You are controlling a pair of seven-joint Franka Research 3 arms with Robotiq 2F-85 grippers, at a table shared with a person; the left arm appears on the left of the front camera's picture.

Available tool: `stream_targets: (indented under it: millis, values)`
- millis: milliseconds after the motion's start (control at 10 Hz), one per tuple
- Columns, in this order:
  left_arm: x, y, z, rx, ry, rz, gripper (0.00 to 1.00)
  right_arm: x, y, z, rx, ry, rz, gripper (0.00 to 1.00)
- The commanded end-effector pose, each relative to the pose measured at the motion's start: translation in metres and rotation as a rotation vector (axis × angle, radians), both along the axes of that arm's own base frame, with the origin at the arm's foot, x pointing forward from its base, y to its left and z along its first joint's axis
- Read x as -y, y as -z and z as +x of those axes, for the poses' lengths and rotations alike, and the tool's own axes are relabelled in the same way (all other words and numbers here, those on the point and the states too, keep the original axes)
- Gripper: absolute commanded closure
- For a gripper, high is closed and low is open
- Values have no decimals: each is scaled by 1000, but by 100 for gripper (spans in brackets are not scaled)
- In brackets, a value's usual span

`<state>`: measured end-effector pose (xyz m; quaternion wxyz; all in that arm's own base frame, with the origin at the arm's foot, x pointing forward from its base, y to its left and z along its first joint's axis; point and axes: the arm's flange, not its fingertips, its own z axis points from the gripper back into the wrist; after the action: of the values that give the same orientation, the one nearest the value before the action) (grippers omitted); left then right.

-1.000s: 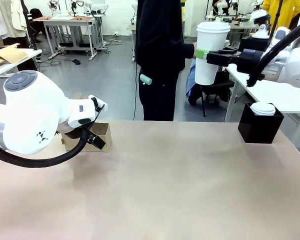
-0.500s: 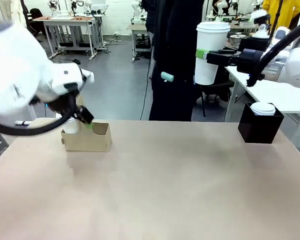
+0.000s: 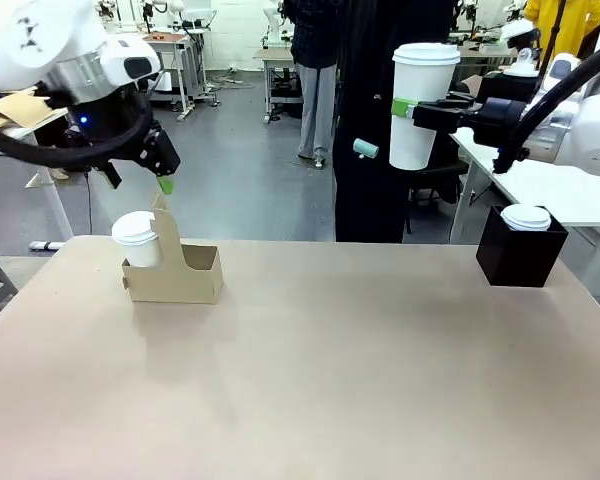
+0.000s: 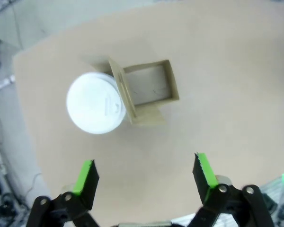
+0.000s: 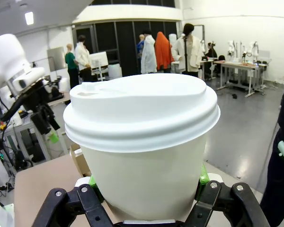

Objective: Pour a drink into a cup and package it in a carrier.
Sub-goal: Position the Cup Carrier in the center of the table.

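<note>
My right gripper (image 3: 408, 107) is shut on the tall white lidded cup (image 3: 423, 105), holding it upright high above the table's far right. In the right wrist view the cup (image 5: 142, 142) sits between the green pads (image 5: 202, 177). The brown cardboard carrier (image 3: 185, 275) stands at the far left of the table with a shorter white lidded cup (image 3: 138, 240) in its left hole. My left gripper (image 3: 138, 182) hangs open above it. From the left wrist, the carrier (image 4: 151, 90) and that cup's lid (image 4: 94, 109) lie below my open left gripper (image 4: 144, 172). The drink is out of view.
A black cube-shaped box (image 3: 520, 258) with a white lidded cup (image 3: 526, 217) in it stands at the table's far right. A person in black (image 3: 380, 120) stands beyond the far edge, near the raised cup. The tan table (image 3: 330, 380) stretches bare across the middle and front.
My left arm has risen up and away from the carrier, leaving the shorter cup in it. The person has stepped to the right. My right arm has held still.
</note>
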<state>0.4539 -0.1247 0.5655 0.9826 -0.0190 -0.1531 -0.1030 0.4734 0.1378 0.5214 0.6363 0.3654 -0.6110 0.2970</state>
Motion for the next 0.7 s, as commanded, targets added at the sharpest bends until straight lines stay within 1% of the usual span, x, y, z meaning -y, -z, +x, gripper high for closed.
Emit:
stream_targets:
  millis: [0, 300, 600]
  values:
    - [12, -1, 31, -62, -86, -24, 0, -3, -3, 3, 12, 2, -3, 19]
    - [13, 21, 63, -113, -185, -11, 0, -3, -3, 3, 12, 2, -3, 19]
    - [9, 47, 84, -147, -254, 10, 0, -3, -3, 3, 12, 2, -3, 19]
